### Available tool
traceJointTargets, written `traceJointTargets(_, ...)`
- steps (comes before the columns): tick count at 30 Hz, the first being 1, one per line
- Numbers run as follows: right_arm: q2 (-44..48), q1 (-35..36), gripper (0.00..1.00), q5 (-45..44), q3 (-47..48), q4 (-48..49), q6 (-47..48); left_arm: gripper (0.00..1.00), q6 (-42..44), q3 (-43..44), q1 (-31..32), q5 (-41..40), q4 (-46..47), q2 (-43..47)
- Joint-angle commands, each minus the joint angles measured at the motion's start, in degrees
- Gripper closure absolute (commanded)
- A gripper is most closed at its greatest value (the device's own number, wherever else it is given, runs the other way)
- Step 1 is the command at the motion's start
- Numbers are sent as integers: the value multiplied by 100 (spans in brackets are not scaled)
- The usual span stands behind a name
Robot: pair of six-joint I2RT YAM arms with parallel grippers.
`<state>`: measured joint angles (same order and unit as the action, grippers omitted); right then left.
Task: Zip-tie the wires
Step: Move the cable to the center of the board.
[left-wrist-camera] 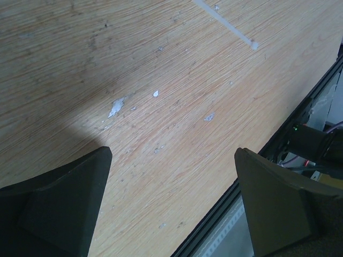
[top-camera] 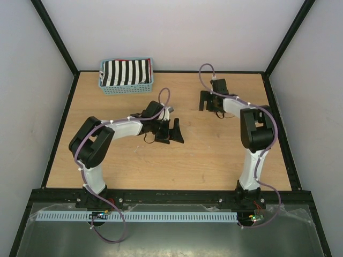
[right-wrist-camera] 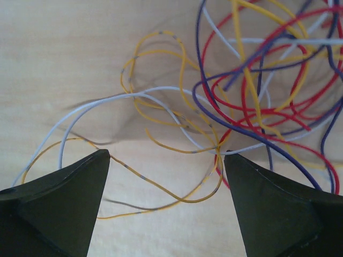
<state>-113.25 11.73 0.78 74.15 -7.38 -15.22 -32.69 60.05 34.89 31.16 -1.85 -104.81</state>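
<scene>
A blue basket (top-camera: 126,76) with a striped cloth (top-camera: 126,72) in it sits at the back left of the table (top-camera: 214,160). The left gripper (top-camera: 170,131) hangs to the right of the basket and nearer the arms' bases. Its jaws are wide apart and hold nothing. In its own wrist view there is only bare wood under it, and a pale zip tie (left-wrist-camera: 228,29) lies flat a little way past its fingers.

Further right of the basket is the right gripper (top-camera: 211,101). Its jaws are wide too, and empty. The wires (right-wrist-camera: 252,91) lie right under it in a loose tangle of yellow, white, red and dark purple loops. Some thin yellow and white loops reach in between its two fingers.

The job looks like it is just starting, because the wires are not bunched and the tie is not around them. Next, I think one gripper should gather the wires into a tight bunch, and the other should pick up the flat tie, which may be hard to pinch.
</scene>
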Motion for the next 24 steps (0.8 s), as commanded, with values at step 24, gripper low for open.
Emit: traceJointTargets(24, 2059, -3, 1, -624, 14, -554, -117, 1, -636, 1780, 784, 146, 422, -1714)
